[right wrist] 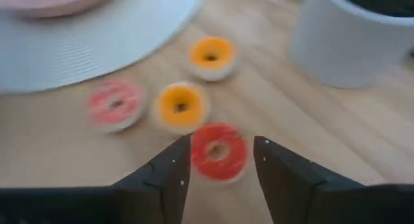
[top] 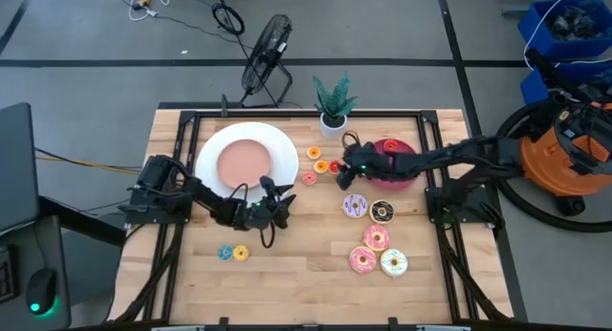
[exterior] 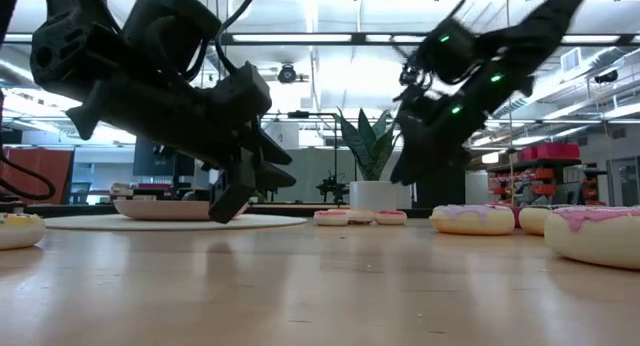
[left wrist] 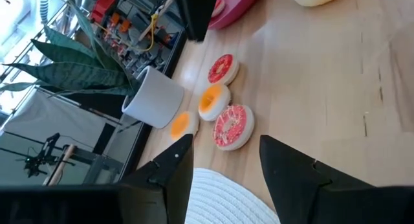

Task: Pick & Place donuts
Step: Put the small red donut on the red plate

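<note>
I am hovering my right gripper (right wrist: pixel 220 160) just above the table, and its fingers are standing apart with nothing between them. Directly ahead of the gap a red donut (right wrist: pixel 218 151) is lying flat on the wood, and no finger is touching it. Beyond it three more small donuts are sitting close together: a yellow donut (right wrist: pixel 180 107), a pink donut (right wrist: pixel 115 104) beside that, and an orange donut (right wrist: pixel 211 56) nearer the white pot (right wrist: pixel 352 39) of the plant. The rim of the big white plate (right wrist: pixel 97 39) is lying just past them. From above, my right gripper (top: pixel 346 170) is hanging between this cluster and the magenta dish (top: pixel 406 178).

My left gripper (left wrist: pixel 225 162) is waiting over the near edge of the white plate (top: pixel 279 147), its fingers also apart and empty, pointing toward the same small donuts.

The larger donuts are lying on the bare wood near the dish: a purple donut (top: pixel 355 206) and a chocolate donut (top: pixel 382 211) side by side, then two pink-frosted donuts (top: pixel 369 249) and a white donut (top: pixel 394 263) closer to the front edge. Well apart from them, in front of my left arm, a tiny blue donut (top: pixel 226 253) and a tiny yellow one (top: pixel 241 253) are resting next to each other.
</note>
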